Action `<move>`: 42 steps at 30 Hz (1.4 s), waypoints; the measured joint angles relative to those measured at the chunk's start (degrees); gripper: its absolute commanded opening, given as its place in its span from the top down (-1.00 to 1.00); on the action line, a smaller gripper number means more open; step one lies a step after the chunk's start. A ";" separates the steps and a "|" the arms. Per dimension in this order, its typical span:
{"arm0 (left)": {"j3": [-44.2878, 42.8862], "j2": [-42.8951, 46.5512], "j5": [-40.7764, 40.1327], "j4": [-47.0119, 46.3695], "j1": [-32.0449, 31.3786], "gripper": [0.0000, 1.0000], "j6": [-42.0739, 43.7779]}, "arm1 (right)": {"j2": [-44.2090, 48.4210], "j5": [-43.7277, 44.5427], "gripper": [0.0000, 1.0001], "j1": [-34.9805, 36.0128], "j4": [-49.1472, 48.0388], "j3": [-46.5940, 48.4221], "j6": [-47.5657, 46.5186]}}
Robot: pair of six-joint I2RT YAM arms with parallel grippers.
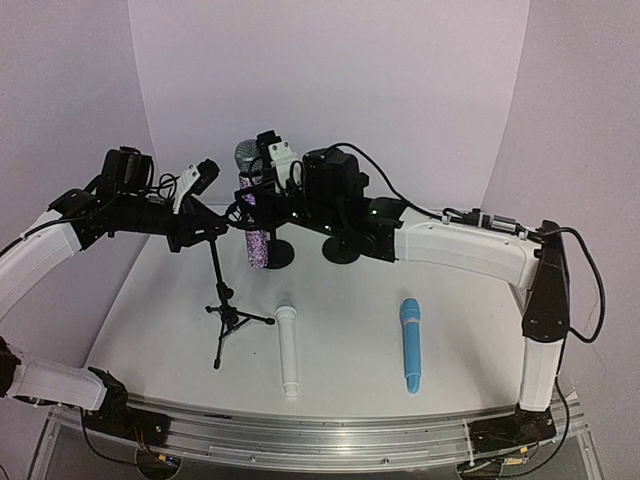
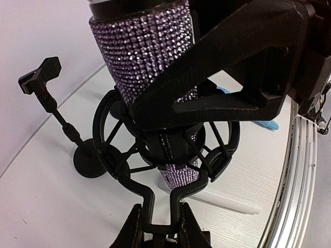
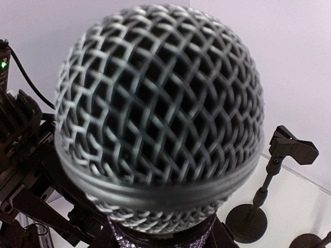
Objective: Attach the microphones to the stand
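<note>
The purple-glitter microphone (image 1: pixel 256 225) stands upright, its silver mesh head (image 3: pixel 155 108) on top. My right gripper (image 1: pixel 268 195) is shut on its body just under the head (image 3: pixel 163 240). In the left wrist view the glitter body (image 2: pixel 139 57) passes down through the black spider mount (image 2: pixel 165 150) of the tripod stand (image 1: pixel 228 312). My left gripper (image 2: pixel 161 227) is shut on that mount's stem (image 1: pixel 215 227). The white microphone (image 1: pixel 288 350) and the light blue microphone (image 1: pixel 410 345) lie on the table in front.
Two round-base stands (image 1: pixel 275 252) (image 1: pixel 340 250) stand behind the microphone. One with a clip on top shows in the left wrist view (image 2: pixel 41 75) and the right wrist view (image 3: pixel 292 147). A metal rail (image 1: pixel 330 440) runs along the table's near edge.
</note>
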State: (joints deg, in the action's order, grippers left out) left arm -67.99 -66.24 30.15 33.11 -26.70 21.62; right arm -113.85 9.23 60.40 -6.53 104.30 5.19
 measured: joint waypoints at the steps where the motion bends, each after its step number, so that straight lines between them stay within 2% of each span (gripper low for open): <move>1: 0.00 0.00 0.00 0.03 0.00 1.00 0.04 | 0.03 0.06 0.15 0.07 -0.42 -0.22 -0.53; 5: 0.09 0.04 0.00 -0.06 0.01 1.00 0.33 | 0.03 0.05 -0.40 0.38 -0.91 -0.39 -2.45; 6: 0.14 0.05 0.00 -0.13 0.02 1.00 0.40 | 0.03 -0.01 -0.62 0.56 -0.83 -0.41 -2.80; 8: 0.20 0.17 0.02 -0.09 0.01 1.00 0.57 | 0.08 -0.13 -0.71 1.08 -0.75 -0.43 -3.50; 19: 0.22 0.31 0.33 0.14 0.02 1.00 2.04 | 1.98 0.60 -0.80 2.43 2.56 -0.74 -5.84; 31: 0.52 0.28 1.55 0.11 2.50 1.00 2.78 | 12.40 6.04 -0.86 2.77 6.70 -6.49 -7.37; 42: -0.57 -2.66 5.33 -1.17 11.63 1.00 7.99 | 19.35 8.76 -0.89 2.76 6.74 -11.82 -8.81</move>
State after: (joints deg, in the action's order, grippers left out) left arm -68.55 -68.89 35.48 31.94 -15.07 29.61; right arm -94.50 17.99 63.16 0.20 92.49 -3.62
